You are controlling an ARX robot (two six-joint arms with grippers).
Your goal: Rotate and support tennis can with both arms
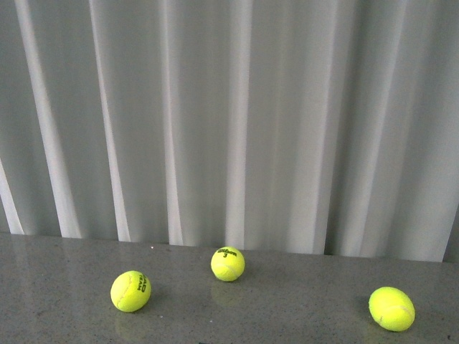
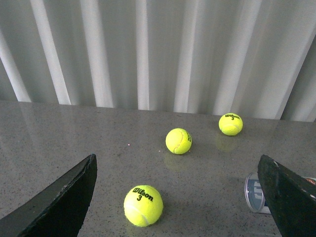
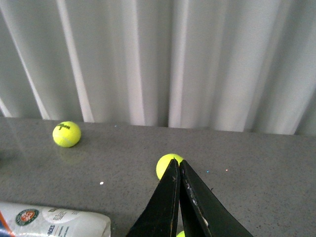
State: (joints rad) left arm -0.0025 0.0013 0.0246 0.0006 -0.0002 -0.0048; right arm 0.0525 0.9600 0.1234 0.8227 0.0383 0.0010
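Between my left gripper (image 2: 177, 159), spread likely to receive it, and right gripper (image 3: 177, 163), pinched empty, lay can (image 3: 54, 223), sideways; balls (image 1: 227, 264) sat at eleven-to-one o'clock.

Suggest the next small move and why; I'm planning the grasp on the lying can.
Probably open the right gripper: its jaws are shut, and the can lies on its side nearby, untouched. The left gripper is open, with the can's rim near one finger.
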